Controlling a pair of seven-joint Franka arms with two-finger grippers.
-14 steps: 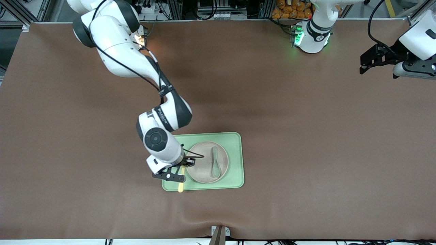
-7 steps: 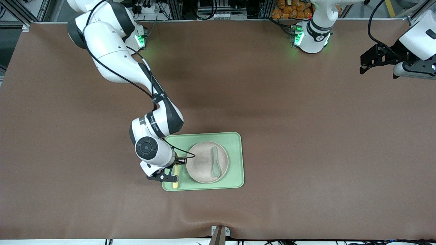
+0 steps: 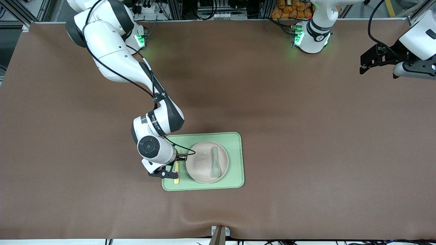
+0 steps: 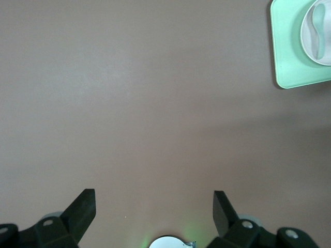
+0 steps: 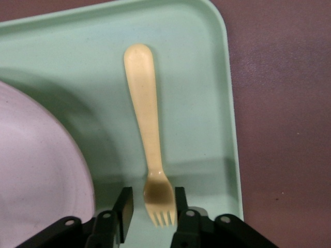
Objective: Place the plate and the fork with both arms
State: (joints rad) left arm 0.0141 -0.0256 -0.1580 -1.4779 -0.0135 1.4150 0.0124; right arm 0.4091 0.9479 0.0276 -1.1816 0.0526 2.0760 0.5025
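Two arms at the brown table (image 3: pixel 306 136). Right gripper (image 5: pixel 151 206) low over the light-green tray (image 3: pixel 235 160), at its end toward the right arm; its jaws stand narrowly apart, flanking the tine end of the fork (image 5: pixel 147 134), which lies flat on the tray just beside the plate (image 3: pixel 206 162). A grey-green spoon (image 3: pixel 215 162) lies in the plate. The right wrist and cable crowd the plate's rim. Left gripper (image 4: pixel 154 209) waits, jaws wide, over bare table well apart from the tray.
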